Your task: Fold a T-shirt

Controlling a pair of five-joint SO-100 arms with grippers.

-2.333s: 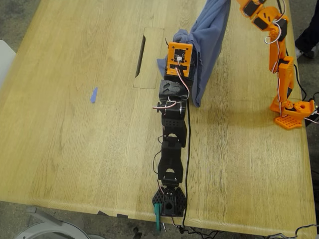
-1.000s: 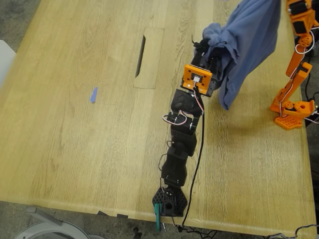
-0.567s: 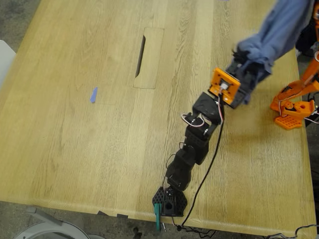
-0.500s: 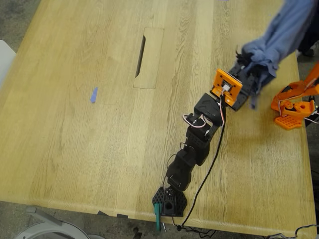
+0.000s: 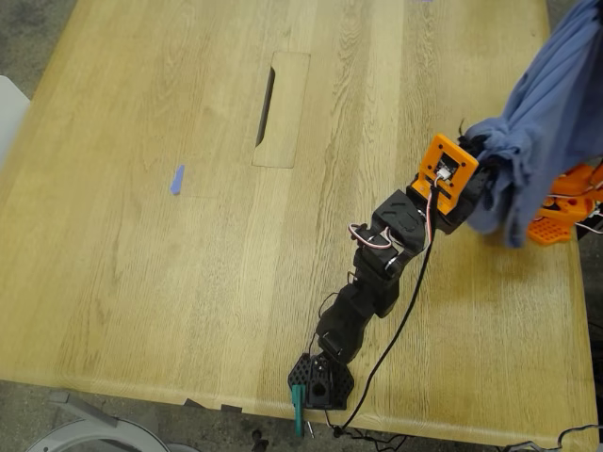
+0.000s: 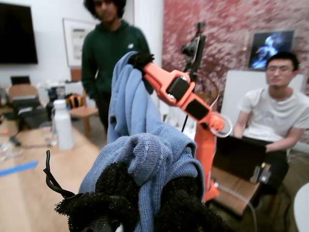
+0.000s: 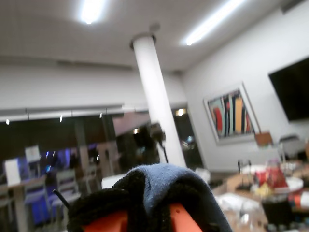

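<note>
Table: wood table (image 5: 188, 282), shirt now off it.
Grippers: our first gripper (image 6: 140, 205) and second gripper (image 7: 145, 212) each pinch the T-shirt (image 5: 551, 113).
Change: swung toward the exterior view's right edge; unfolded.

My first arm reaches from its base (image 5: 320, 381) at the near edge of the table (image 5: 141, 264) up toward the exterior view's right. My first gripper (image 5: 480, 162) sits at the arm's far end, closed on a bunched fold of the T-shirt (image 5: 551, 132). The T-shirt hangs above the table at the exterior view's right edge, draped in front of my second arm's base (image 5: 565, 212). My second gripper (image 6: 141, 60) holds the cloth's upper end, above and beyond my first gripper. A slot (image 5: 267, 92) lies in the tabletop toward the far side, and a small tape scrap (image 5: 176, 179) lies to the exterior view's left of it.
</note>
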